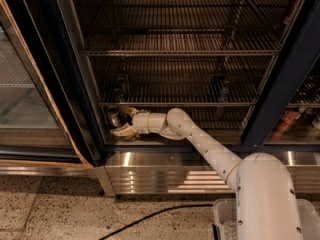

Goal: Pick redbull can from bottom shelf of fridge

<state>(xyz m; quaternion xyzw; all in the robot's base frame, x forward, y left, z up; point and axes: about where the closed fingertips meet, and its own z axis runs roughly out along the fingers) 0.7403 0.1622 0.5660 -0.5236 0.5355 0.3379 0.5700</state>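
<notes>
The redbull can [114, 116], small and silvery, stands at the far left of the fridge's bottom shelf [210, 137], close to the dark door frame. My gripper [122, 121] reaches in from the right, low over the shelf. Its two pale fingers are spread, one above and one below, with their tips right at the can's right side. I cannot tell whether they touch the can. The can stands upright on the shelf. The fridge [75, 84] has its door open, and the wire racks above are mostly bare.
An open glass door [25, 99] stands at the left. The louvred steel base [165, 174] runs below the shelf. A red-orange can [287, 120] sits behind the right-hand door. A black cable [150, 216] lies on the speckled floor. My white arm [210, 149] crosses the shelf edge.
</notes>
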